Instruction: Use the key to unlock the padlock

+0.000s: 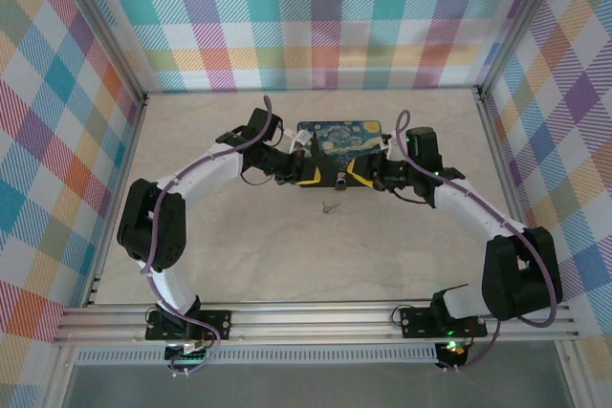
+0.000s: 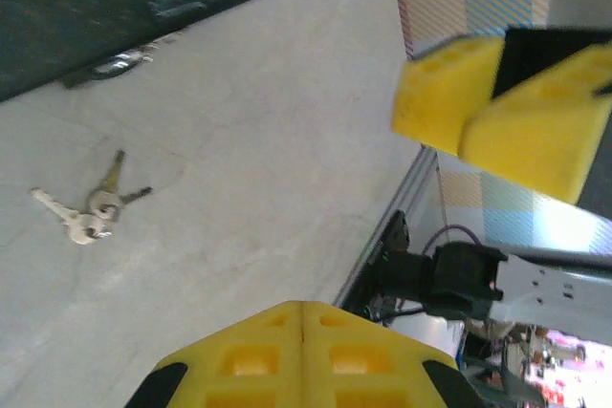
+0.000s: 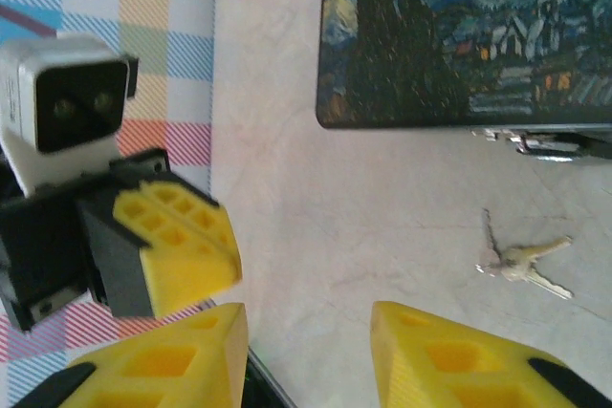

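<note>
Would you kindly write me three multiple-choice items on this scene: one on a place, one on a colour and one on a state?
1. Where do the keys lie relative to the box? A on it; B on the bare table, on its near side; C in the left jaws.
2. What colour are the jaws' pads? A yellow; B red; C blue.
3. How do the right jaws stand? A shut on the keys; B shut, empty; C open, empty.
Answers: 1 B, they lie on the table apart from the box; 2 A, yellow in both wrist views; 3 C, a gap with nothing in it.
</note>
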Available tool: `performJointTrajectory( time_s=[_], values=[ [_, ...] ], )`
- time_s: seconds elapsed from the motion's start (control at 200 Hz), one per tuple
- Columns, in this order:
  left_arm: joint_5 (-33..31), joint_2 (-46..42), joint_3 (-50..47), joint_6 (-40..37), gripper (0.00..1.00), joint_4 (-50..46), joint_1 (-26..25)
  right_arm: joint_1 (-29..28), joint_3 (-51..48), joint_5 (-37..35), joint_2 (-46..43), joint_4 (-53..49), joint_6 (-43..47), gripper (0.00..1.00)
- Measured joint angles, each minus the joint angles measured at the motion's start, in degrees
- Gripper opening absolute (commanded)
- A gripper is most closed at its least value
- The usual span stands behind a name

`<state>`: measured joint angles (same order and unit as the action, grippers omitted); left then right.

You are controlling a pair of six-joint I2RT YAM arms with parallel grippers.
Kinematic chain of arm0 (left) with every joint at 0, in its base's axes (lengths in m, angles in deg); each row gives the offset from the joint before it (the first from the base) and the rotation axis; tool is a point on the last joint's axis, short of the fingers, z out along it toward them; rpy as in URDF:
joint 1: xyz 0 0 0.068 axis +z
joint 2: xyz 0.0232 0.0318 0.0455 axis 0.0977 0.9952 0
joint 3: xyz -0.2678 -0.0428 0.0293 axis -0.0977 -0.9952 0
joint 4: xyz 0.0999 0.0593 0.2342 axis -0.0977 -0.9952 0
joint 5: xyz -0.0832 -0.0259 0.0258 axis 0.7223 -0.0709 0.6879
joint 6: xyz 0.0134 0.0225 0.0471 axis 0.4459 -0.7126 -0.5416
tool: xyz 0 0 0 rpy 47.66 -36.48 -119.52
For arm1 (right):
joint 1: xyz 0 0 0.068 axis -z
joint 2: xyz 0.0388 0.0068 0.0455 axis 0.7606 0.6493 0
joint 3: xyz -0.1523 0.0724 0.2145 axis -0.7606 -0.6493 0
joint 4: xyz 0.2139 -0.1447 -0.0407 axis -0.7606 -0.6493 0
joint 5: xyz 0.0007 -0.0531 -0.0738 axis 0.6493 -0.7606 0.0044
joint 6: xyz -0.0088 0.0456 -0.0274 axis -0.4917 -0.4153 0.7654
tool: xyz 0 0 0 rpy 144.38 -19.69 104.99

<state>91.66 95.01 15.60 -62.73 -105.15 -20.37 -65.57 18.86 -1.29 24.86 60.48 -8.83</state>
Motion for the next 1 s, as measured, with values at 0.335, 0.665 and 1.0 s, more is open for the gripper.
performJointTrajectory(
  time_s=[0.335,0.665,1.0],
  values=[
    [-13.22,-5.44,-9.22,4.50,0.25,2.21,7.76,-12.92,1.49,-11.80,8.83,-8.81,5.29,0.42],
    [-18.82,-11.37,-7.91,4.50,0.25,1.92,7.65,-18.73,8.39,-21.92,19.43,-10.60,-1.11,0.51],
    [-19.63,-13.40,-7.93,4.02,0.25,-0.76,7.65,-19.41,11.80,-26.36,23.63,-13.29,-5.73,0.43]
  ],
)
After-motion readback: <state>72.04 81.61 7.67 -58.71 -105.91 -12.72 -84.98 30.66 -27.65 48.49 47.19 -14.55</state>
